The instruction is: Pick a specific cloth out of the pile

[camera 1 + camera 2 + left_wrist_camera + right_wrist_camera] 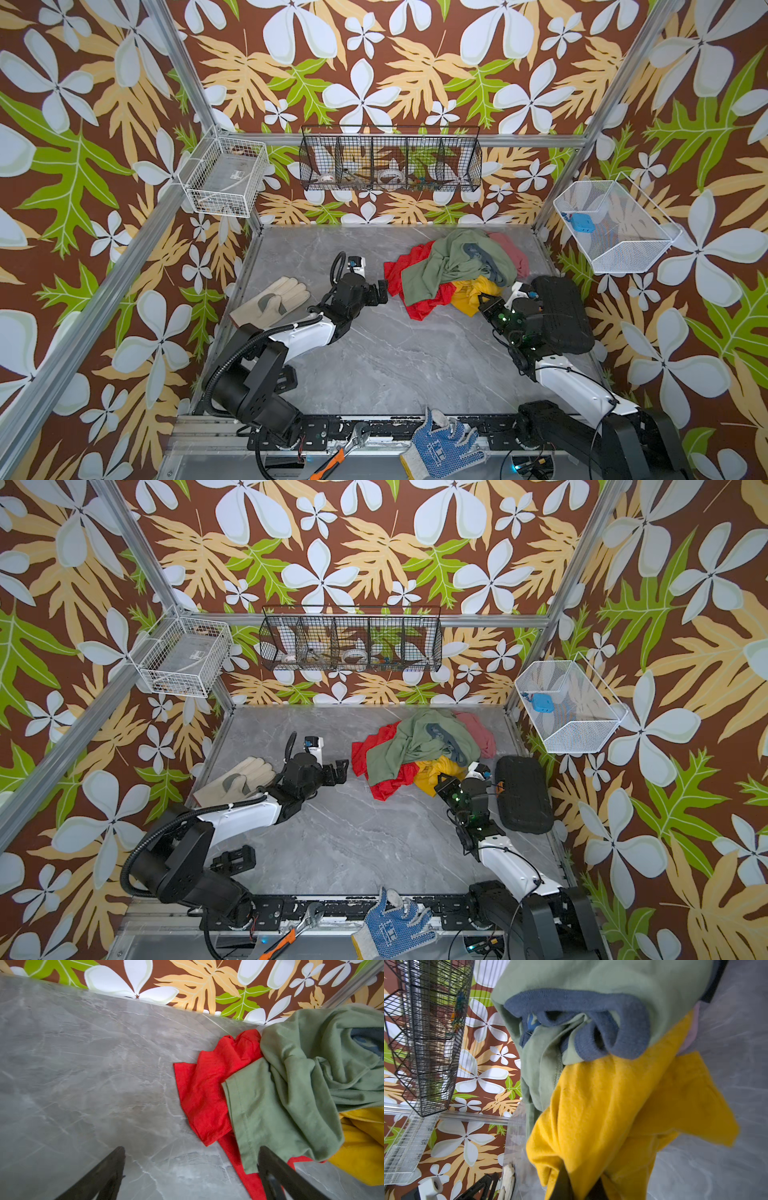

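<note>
My right hand (579, 1186) was clamped on a near fold of the soft, wrinkly mustard-yellow cloth (623, 1105) (light, limp, probably snagging under the red-and-olive pile (453, 257)); my left hand (382, 289) stood apart.

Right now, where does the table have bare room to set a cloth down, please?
Widest: the bare table between the two arms, in front of the pile. Smaller: behind the left gripper, up to the back wall. Crowded: back right, with the pile, black case and right gripper shut on the cloth.
</note>
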